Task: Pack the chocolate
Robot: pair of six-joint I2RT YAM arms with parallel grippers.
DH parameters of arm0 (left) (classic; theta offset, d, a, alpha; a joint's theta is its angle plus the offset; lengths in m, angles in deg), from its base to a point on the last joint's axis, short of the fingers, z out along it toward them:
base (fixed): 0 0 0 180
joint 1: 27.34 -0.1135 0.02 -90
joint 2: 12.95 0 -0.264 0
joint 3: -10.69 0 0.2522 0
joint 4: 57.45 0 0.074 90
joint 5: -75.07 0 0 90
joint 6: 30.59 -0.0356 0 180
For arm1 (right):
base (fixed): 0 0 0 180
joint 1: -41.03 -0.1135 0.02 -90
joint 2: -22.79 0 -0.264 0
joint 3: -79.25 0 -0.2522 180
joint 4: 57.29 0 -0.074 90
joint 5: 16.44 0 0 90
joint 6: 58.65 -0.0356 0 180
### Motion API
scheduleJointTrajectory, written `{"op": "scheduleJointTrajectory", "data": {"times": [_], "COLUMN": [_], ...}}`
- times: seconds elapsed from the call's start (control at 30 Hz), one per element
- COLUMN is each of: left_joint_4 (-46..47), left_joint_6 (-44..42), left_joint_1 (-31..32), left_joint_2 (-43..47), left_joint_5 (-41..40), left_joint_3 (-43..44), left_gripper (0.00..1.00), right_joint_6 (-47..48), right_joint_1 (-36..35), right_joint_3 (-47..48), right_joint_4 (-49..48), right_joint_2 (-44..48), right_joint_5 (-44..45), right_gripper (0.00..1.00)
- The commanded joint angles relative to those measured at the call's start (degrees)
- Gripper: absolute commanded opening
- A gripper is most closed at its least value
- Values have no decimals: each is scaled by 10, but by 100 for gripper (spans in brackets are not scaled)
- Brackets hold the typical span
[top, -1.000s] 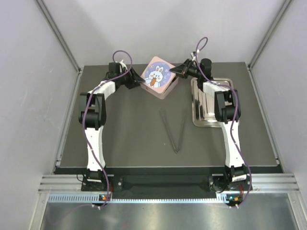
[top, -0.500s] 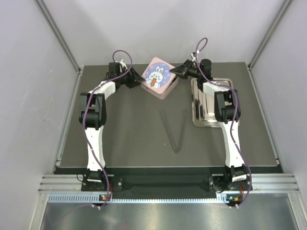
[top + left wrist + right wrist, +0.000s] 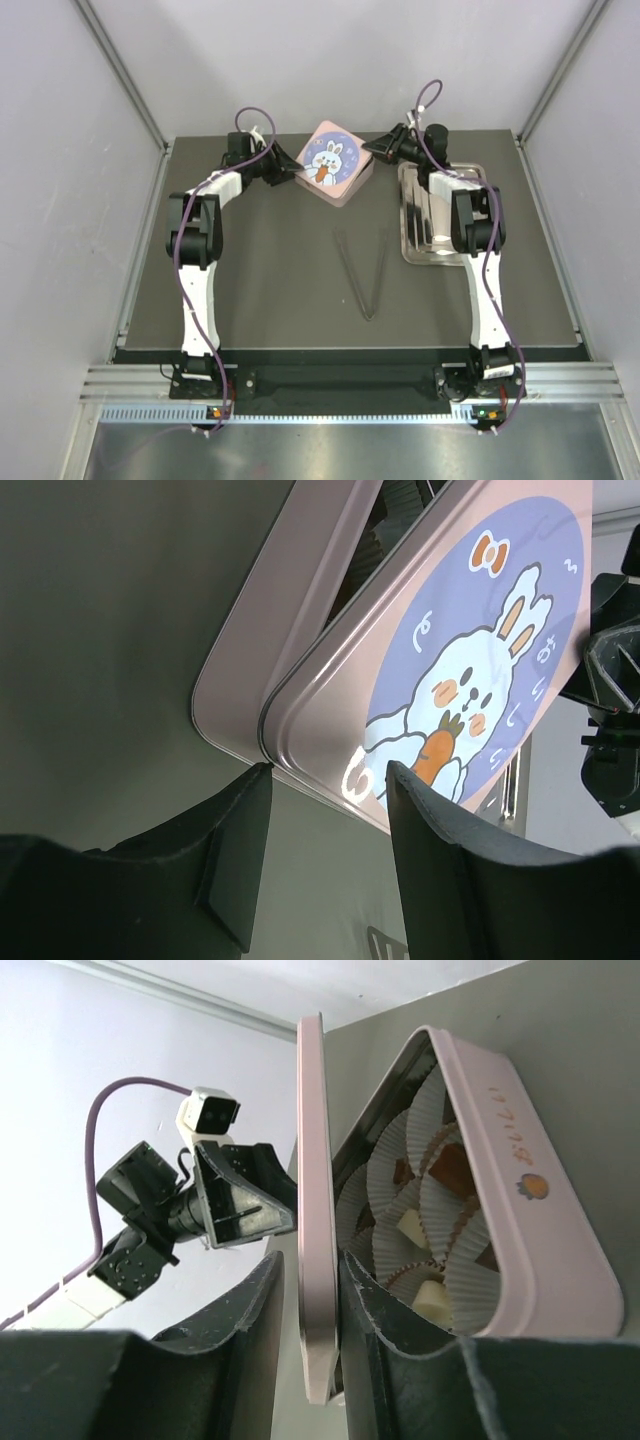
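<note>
The chocolate [image 3: 452, 1165], brown and cream pieces in white paper cups [image 3: 400, 1175], lies inside the pink box [image 3: 520, 1190] at the table's back centre. The rabbit lid [image 3: 333, 160] rests tilted over the box, a gap showing on one side. In the right wrist view the lid [image 3: 312, 1160] is edge-on between the fingers of my right gripper [image 3: 310, 1260]. The jaws stand slightly apart, with a slit on the left of the lid. My left gripper [image 3: 328, 770] is open, its fingertips [image 3: 262, 775] at the box's near corner [image 3: 240, 730].
A metal tray [image 3: 440, 250] lies under the right arm at the back right. Thin tongs [image 3: 365, 275] lie at mid table. The enclosure walls stand close behind the box. The left gripper [image 3: 235, 1200] faces the lid from the other side.
The right gripper's jaws have loosened on the lid and shifted slightly back. The lid has moved a little to the right over the box. The left arm holds still.
</note>
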Motion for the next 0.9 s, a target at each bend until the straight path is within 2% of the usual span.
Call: {"op": "scheduleJointTrajectory", "data": {"times": [0.0,0.43,0.63,0.87], "left_joint_4": [43,81,83,81], "left_joint_6": [7,45,48,47], "left_joint_1": [-4,-3,-2,-2], "left_joint_2": [-6,-12,-12,-12], "left_joint_5": [12,32,33,31], "left_joint_3": [17,17,18,19], "left_gripper": [55,55,56,56], "right_joint_6": [19,80,126,155], "right_joint_1": [14,20,21,22], "right_joint_3": [2,19,23,5], "right_joint_4": [-25,62,111,132], "right_joint_2": [7,8,15,30], "right_joint_5": [13,46,69,94], "right_gripper": [28,29,34,35]}}
